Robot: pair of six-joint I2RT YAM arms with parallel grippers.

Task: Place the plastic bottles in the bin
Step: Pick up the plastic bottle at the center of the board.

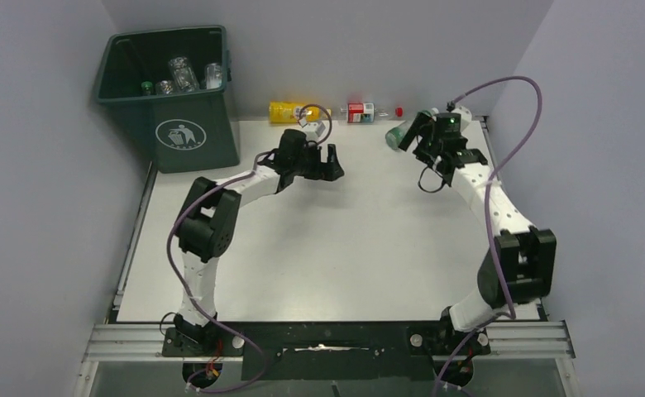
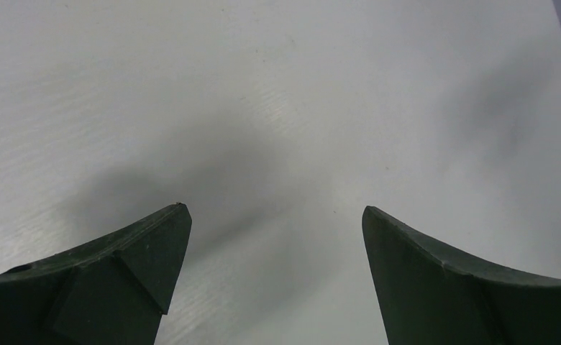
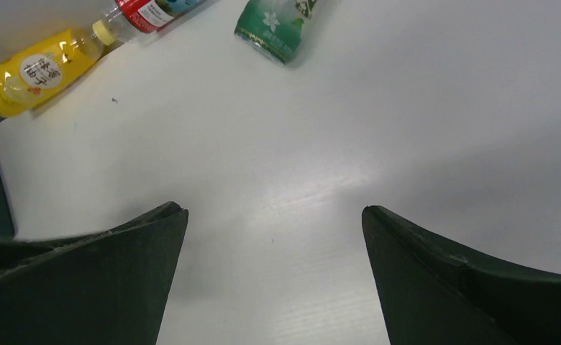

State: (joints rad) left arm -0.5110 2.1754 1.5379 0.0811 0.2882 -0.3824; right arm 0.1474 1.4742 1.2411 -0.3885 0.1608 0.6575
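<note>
The dark green bin (image 1: 179,132) stands at the table's far left corner with several clear bottles (image 1: 183,74) inside. Three plastic bottles lie along the back wall: a yellow one (image 1: 289,112) (image 3: 37,72), a clear red-labelled one (image 1: 360,112) (image 3: 148,11) and a green-labelled one (image 1: 396,135) (image 3: 277,25). My left gripper (image 1: 336,163) (image 2: 275,210) hangs open just in front of the yellow bottle, with only bare table between its fingers. High above the table and still short of the green bottle, my right gripper (image 1: 417,145) (image 3: 274,210) is open and holds nothing.
Grey walls close in the white table (image 1: 344,248) at the back and on both sides. A purple cable (image 1: 518,91) loops above the right arm. A metal rail (image 1: 327,339) runs along the near edge at the arm bases.
</note>
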